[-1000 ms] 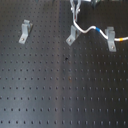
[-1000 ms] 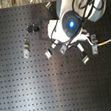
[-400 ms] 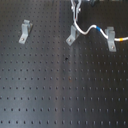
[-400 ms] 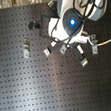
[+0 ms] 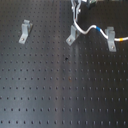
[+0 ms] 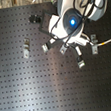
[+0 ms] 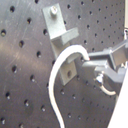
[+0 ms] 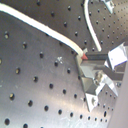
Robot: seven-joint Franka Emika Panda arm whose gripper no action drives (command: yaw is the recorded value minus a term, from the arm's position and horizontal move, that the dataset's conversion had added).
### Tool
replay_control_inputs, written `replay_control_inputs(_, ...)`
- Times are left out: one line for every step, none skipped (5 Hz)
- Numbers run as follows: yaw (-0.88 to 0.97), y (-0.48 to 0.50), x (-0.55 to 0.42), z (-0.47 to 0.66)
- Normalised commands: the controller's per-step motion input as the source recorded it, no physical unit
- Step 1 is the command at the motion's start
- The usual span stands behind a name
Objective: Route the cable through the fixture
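Note:
In the first exterior view the white cable (image 5: 85, 31) hangs from my gripper (image 5: 77, 6) at the top edge. It drops to the middle fixture (image 5: 73, 35), then runs right past its blue band (image 5: 98, 29) through the right clip (image 5: 111, 41). A third clip (image 5: 24, 31) stands alone on the first exterior view's left. In the first wrist view my gripper (image 7: 93, 63) is shut on the cable (image 7: 60, 65), which arcs beside a clip (image 7: 58, 27). The second wrist view shows the same grip (image 8: 86, 59) on the cable (image 8: 45, 31).
Everything sits on a black perforated board (image 5: 60, 90). In the second exterior view the arm (image 6: 71, 23) covers the middle clip; another clip (image 6: 26, 47) and a small black block (image 6: 35, 18) lie toward the second exterior view's left, and the cable (image 6: 107, 41) leaves rightward.
Almost nothing: the arm shifts only slightly above the middle clip, and the cable keeps its shape.

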Motion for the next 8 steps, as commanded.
replay_control_inputs(0.33, 0.304, 0.243, 0.00)
replay_control_inputs(0.21, -0.046, 0.147, 0.00)
replay_control_inputs(0.01, -0.182, -0.109, 0.00)
replay_control_inputs(-0.06, -0.025, -0.289, 0.00)
replay_control_inputs(-0.17, 0.109, -0.264, 0.04)
replay_control_inputs(-0.38, 0.114, -0.347, 0.07)
replay_control_inputs(-0.43, 0.038, -0.261, 0.09)
replay_control_inputs(-0.40, -0.061, -0.161, 0.00)
